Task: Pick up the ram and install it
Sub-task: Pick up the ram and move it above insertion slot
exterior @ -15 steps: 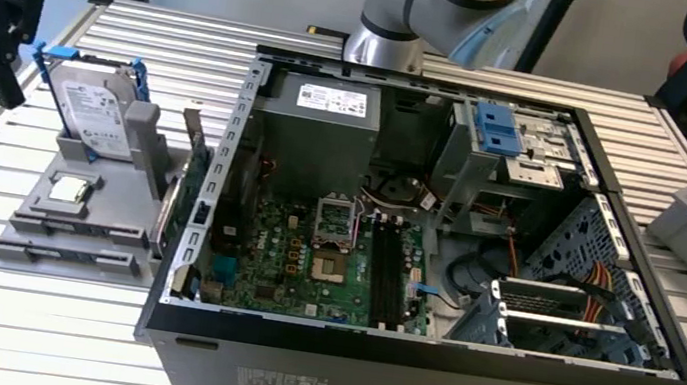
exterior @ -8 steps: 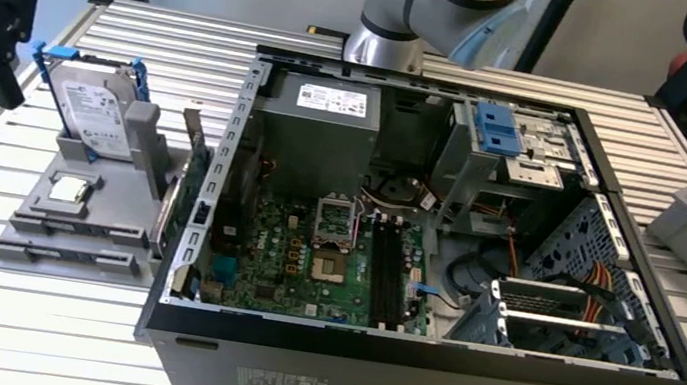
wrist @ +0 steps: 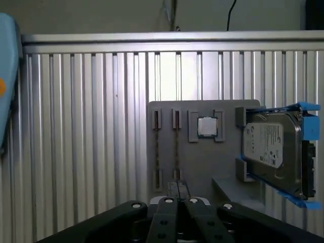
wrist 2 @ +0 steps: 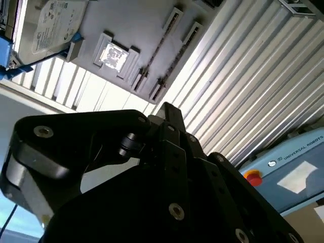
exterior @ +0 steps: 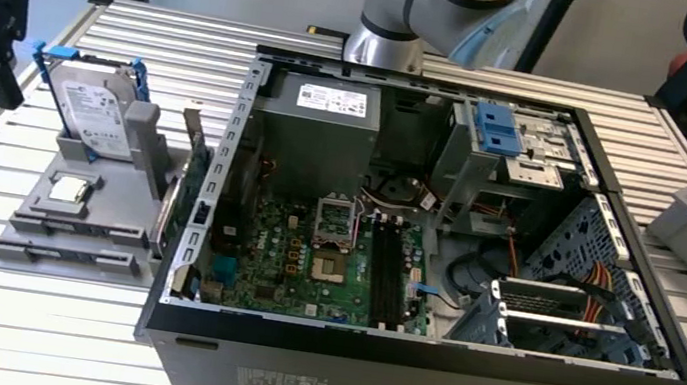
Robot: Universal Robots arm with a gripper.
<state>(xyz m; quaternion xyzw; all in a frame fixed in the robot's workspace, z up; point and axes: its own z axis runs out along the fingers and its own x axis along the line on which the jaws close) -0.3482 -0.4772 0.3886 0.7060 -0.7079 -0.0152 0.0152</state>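
Fingers together, grey holder beyond

Arm raised, tool closed
Arm stands at 12 o'clock in the exterior view; tool fingertips meet.

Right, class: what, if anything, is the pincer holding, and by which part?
Nothing is held. The pincer hangs shut above the grey parts tray, with nothing between its jaws.
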